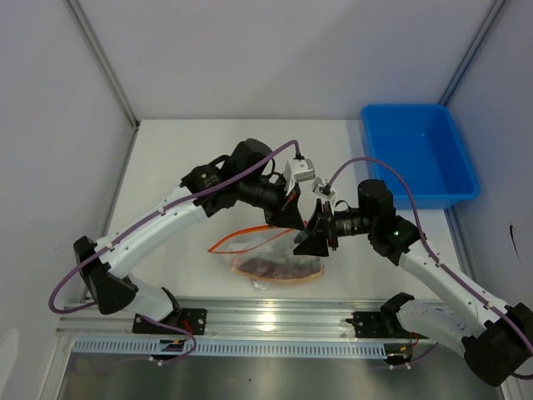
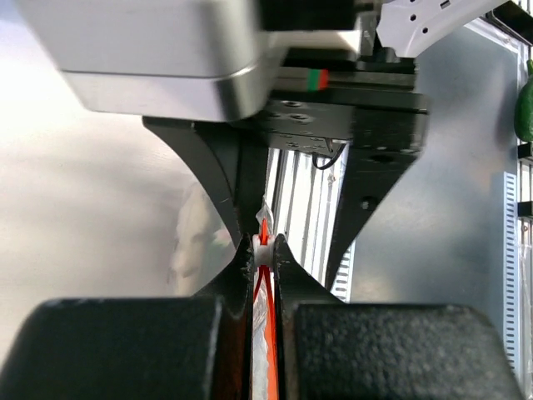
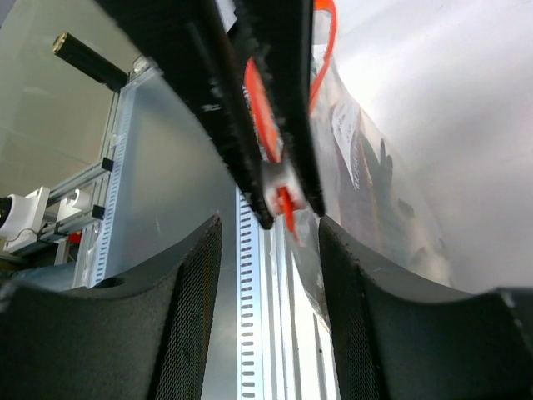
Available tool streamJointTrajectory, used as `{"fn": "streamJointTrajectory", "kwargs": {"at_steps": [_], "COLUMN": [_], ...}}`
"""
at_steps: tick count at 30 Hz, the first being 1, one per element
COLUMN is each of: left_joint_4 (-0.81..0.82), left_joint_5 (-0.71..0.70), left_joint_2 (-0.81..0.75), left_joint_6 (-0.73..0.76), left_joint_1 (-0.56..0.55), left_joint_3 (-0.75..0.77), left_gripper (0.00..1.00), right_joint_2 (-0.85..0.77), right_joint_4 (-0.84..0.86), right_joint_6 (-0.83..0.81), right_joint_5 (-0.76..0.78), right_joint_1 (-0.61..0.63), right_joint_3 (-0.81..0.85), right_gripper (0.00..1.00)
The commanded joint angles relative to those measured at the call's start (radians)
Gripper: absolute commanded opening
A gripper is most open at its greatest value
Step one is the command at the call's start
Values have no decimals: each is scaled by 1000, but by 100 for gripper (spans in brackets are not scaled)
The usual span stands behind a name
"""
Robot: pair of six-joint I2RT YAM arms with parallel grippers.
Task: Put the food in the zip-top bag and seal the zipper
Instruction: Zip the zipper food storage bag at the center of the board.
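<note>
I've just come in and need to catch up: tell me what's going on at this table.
Two robot arms are working on the zip-top bag, which is held up off the table near their bases. The food looks to be inside it already. The left hand is pinched shut on the orange-red zipper at the bag's mouth. The right hand sits right opposite, open and gripping nothing. Part of the mouth seems to gape open, so sealing is not yet done.
</note>
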Motion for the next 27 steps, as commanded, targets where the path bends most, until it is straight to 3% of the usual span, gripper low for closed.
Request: {"fn": "streamJointTrajectory", "kwargs": {"at_steps": [1,7,13,14,19,27], "left_joint_4": [46,41,41,38,21,58], "left_joint_5": [20,63,110,113,72,-40], "left_joint_2": [-1,5,5,7,8,-32], "left_joint_6": [-8,-9,-6,-6,3,-17], "left_joint_1": [10,10,10,10,10,15], "left_joint_3": [10,13,13,13,-3,-111], "left_gripper": [1,1,1,1,4,1], "right_joint_2": [-37,14,66,84,65,-133], "right_joint_4": [-16,30,105,107,168,280], "right_joint_6": [-22,-17,14,17,52,165], "right_joint_5": [-7,-18,-18,-18,34,202], "right_joint_1": [8,11,16,16,17,2], "right_joint_3": [28,32,49,54,16,-87], "right_gripper": [53,40,21,0,0,0]}}
